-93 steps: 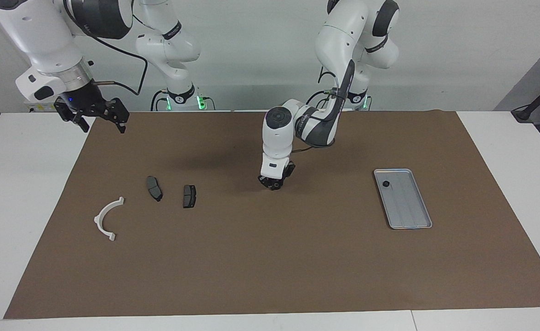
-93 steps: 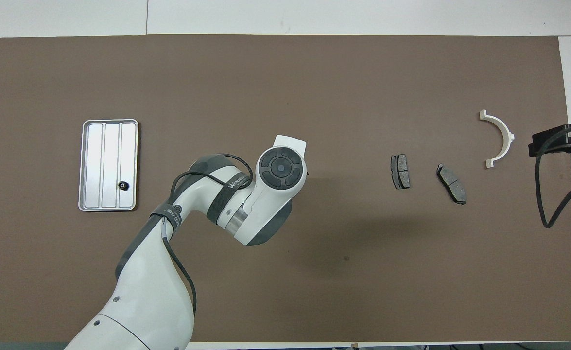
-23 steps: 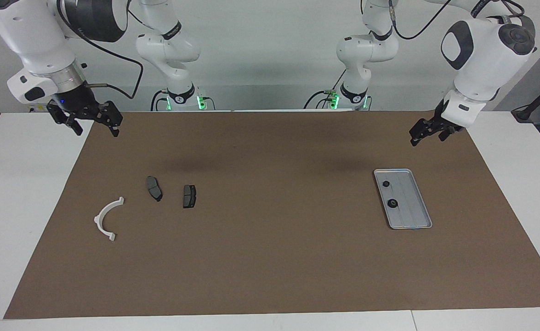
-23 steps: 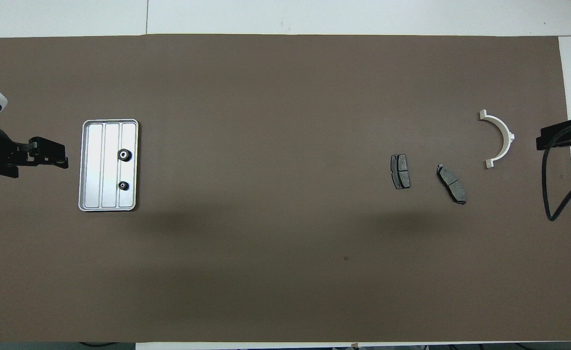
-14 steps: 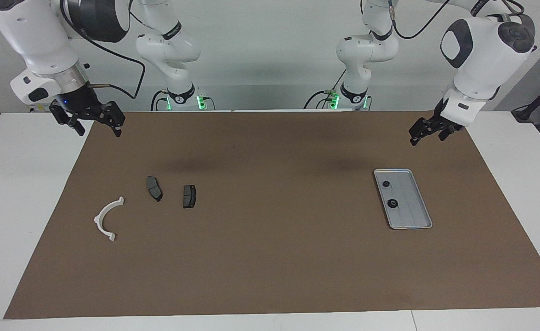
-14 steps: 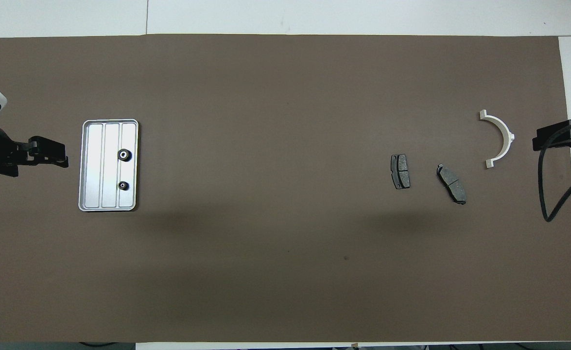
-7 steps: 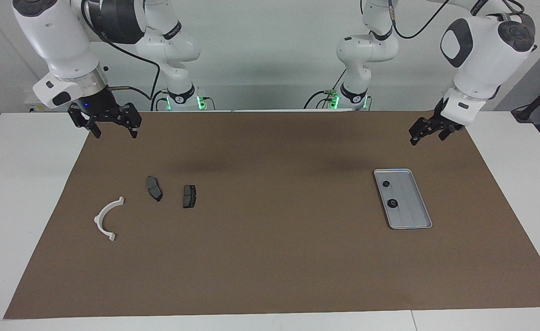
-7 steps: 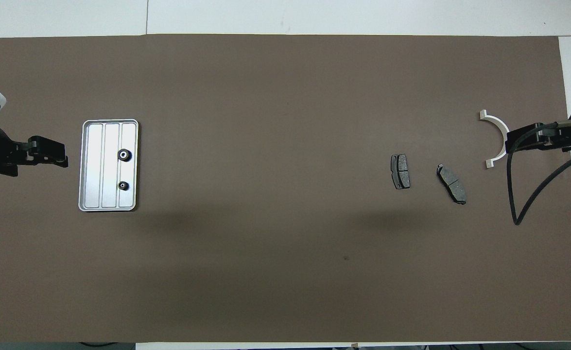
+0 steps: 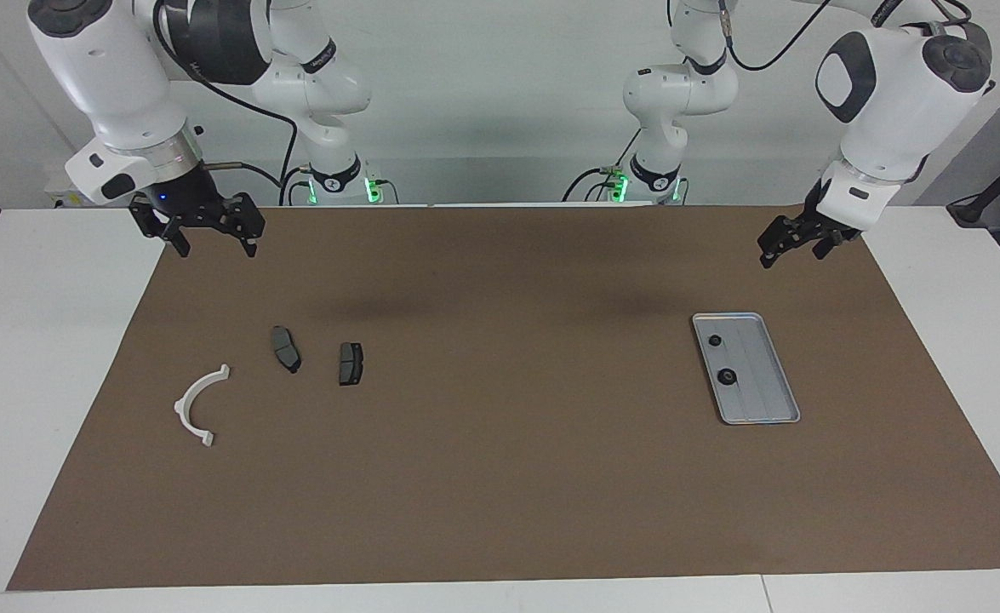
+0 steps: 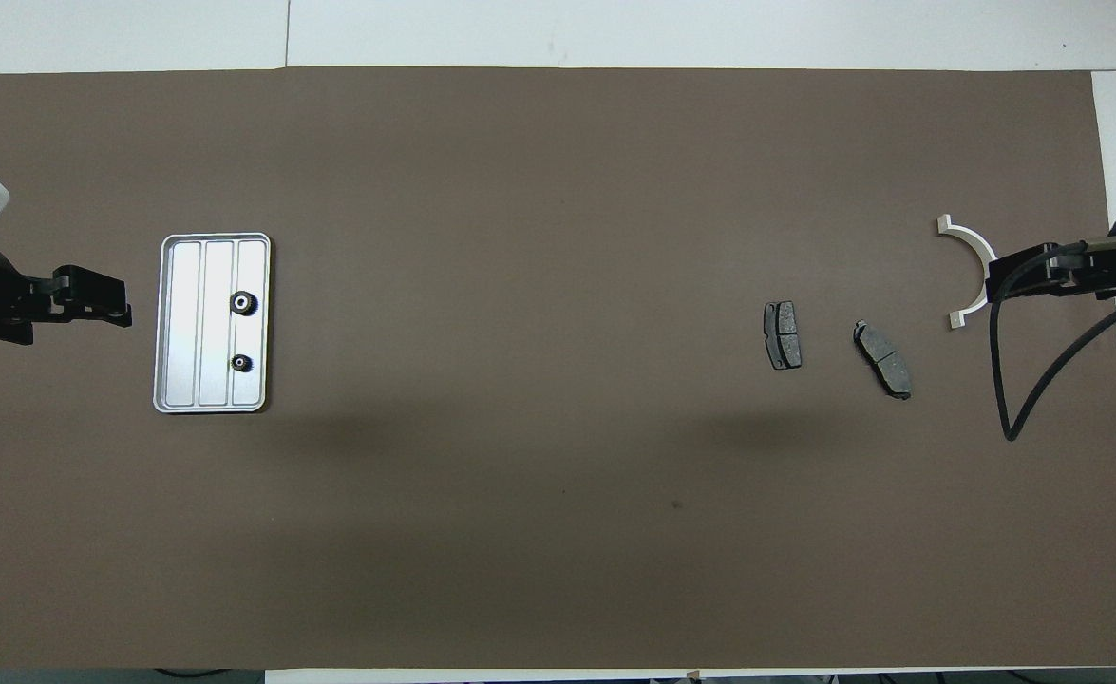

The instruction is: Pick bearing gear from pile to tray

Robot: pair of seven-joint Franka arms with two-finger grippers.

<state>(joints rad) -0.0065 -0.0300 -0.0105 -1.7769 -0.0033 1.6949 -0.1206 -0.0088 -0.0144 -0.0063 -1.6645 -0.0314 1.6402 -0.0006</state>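
The silver tray [image 9: 765, 398] [image 10: 182, 323] lies on the brown mat toward the left arm's end. Two small black bearing gears [image 9: 728, 377] [image 10: 243, 303] rest in it, the smaller one [image 9: 715, 340] [image 10: 241, 362] nearer to the robots. The pile toward the right arm's end is a white curved bracket [image 9: 196, 405] [image 10: 968, 242] and two dark pads [image 9: 286, 349] [image 10: 783, 334]; no gear shows there. My left gripper [image 9: 793, 254] [image 10: 123, 311] hangs open and empty over the mat beside the tray. My right gripper [image 9: 214, 247] [image 10: 999, 283] hangs open and empty over the mat's corner; from overhead it covers part of the bracket.
The brown mat [image 9: 500, 443] covers most of the white table. The second pad [image 9: 350, 363] [image 10: 882, 359] lies beside the first. A black cable [image 10: 1023, 380] loops down from the right wrist.
My right gripper has barely moved and stays over the mat's edge, by the bracket. The left arm has risen and moved over beside the tray; the tray and the pile have stayed put.
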